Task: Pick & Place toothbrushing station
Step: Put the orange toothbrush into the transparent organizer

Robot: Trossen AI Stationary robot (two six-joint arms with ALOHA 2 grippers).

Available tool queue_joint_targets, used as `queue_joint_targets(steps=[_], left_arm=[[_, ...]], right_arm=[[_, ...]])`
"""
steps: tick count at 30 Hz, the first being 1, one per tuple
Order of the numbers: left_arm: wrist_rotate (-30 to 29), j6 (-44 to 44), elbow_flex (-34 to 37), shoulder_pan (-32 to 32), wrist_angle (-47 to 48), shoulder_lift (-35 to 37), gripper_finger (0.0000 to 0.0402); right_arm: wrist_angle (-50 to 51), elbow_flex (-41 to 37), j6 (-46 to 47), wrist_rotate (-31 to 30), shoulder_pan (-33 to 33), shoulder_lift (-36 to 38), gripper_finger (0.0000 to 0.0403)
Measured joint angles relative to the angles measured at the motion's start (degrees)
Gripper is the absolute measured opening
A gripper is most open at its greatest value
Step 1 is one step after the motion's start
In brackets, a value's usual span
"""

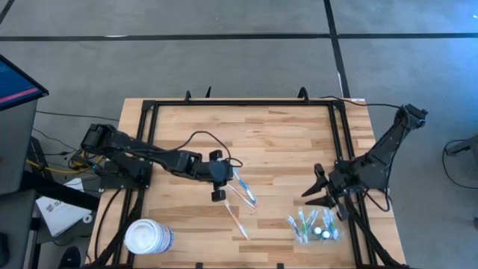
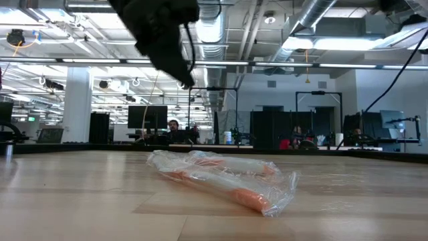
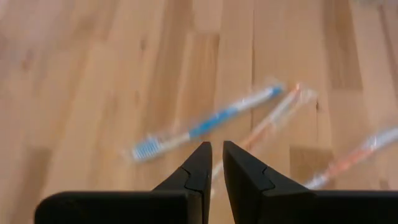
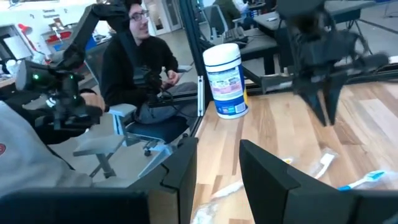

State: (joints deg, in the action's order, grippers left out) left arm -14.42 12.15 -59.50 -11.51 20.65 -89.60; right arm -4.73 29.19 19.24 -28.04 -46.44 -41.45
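Near table centre | left gripper (image 1: pixel 217 182) above wrapped toothbrushes (image 1: pixel 243 190) | tub (image 1: pixel 148 237) apart

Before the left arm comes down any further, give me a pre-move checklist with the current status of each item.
1. Left gripper empty: ok, nothing between its fingers.
2. Left gripper opening wide enough to grasp: not ok, only a narrow gap.
3. Left gripper over a target: ok, above the blue toothbrush and the orange toothbrush.
4. Toothbrushing station located: cannot tell; the clear cluster by the right arm may be it.
5. Right gripper out of the way: ok, open, at the table's right side.
6. White tub clear: ok, near left corner.
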Motion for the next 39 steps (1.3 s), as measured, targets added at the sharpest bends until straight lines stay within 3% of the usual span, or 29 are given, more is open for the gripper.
queue_joint_targets(steps=[15,28,39], left_arm=[[1.48,11.34,9.25,0.20,-0.45,0.52,0.0036],[-0.41,12.32,15.03,-0.09,-6.35,0.52,0.0134],[-0.17,12.62,21.30,-0.09,-13.20,0.52,0.0138]], right_arm=[[12.23,6.49,-0.33,4.05,7.25,-0.11,0.0112],[12.66,6.51,-0.29,4.05,7.28,-0.13,0.0112],[12.62,6.54,-0.30,4.04,7.28,-0.13,0.0112]])
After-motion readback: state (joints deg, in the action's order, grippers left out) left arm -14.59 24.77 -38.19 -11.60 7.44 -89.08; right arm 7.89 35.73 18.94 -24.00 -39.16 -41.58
